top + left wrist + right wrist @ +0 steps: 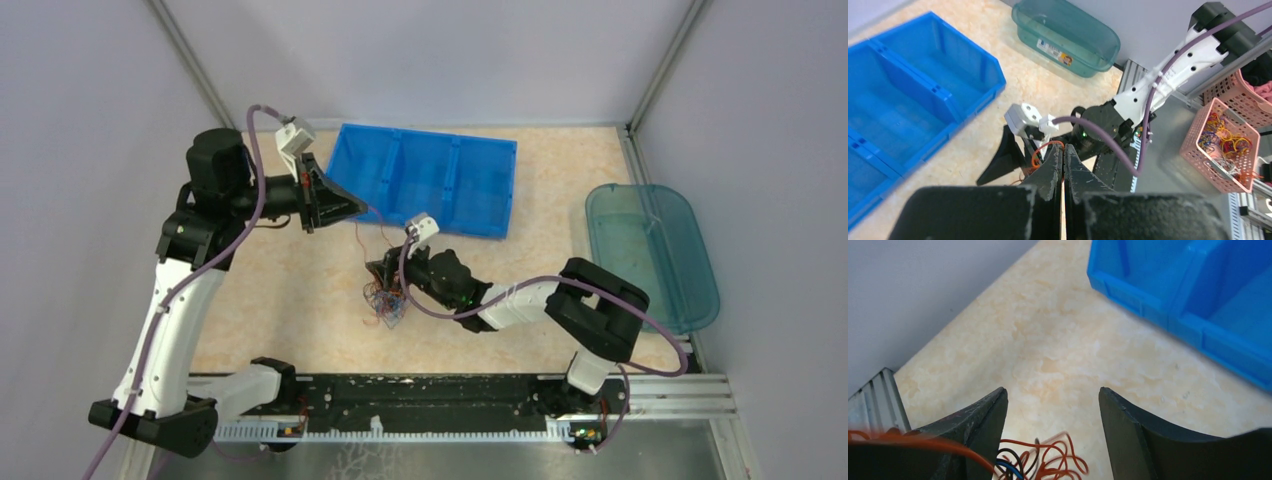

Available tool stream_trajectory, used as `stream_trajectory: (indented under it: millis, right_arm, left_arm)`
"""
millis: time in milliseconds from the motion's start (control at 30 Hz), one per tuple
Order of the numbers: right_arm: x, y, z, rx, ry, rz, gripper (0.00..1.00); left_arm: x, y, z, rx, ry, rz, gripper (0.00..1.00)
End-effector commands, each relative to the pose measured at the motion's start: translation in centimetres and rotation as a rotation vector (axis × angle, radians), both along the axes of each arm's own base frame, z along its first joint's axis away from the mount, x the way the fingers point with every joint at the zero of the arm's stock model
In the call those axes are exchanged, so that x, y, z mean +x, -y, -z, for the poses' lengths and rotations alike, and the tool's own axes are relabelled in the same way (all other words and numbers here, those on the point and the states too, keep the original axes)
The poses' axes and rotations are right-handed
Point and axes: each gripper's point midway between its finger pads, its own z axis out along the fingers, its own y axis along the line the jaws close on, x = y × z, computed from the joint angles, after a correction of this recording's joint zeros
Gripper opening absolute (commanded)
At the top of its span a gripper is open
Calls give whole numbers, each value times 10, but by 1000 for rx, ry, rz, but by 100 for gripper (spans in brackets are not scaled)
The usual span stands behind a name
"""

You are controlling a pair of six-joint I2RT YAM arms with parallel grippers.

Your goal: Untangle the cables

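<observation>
Cables [1035, 462] low between parted right jaws

Bright even light, soft shadows, blurred foregrounds

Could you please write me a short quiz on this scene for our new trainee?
1. How many compartments has the blue bin?
2. True or false: the left gripper is open.
3. The cables are: A in the bin, B by the right gripper, C in the tub.
Key: 1 three; 2 false; 3 B.
</observation>
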Motion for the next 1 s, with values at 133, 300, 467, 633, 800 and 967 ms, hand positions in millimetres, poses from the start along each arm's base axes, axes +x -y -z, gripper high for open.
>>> stream_trajectory:
  millis: [133, 300, 467, 633, 800, 967]
  right_arm:
    - [-6, 20, -2, 61, -15, 48, 68]
    - [-8, 27, 14, 47, -49, 64, 68]
    - [-9, 35, 25, 29, -62, 83, 68]
    - [-10, 38, 18, 27, -26, 78, 68]
    - [-28, 31, -75, 145, 150, -50, 73]
    - [-73, 9, -139, 298, 285, -329, 74]
  left_arm:
    - [-1, -7, -60, -50, 160, -74, 0]
    - [2, -14, -84, -55, 246, -142, 0]
    - [9, -24, -112, -50, 361, -219, 0]
    - [9, -27, -131, -61, 389, -238, 0]
    - [8, -23, -99, -36, 320, -209, 0]
    - [11, -22, -77, -15, 289, -197, 0]
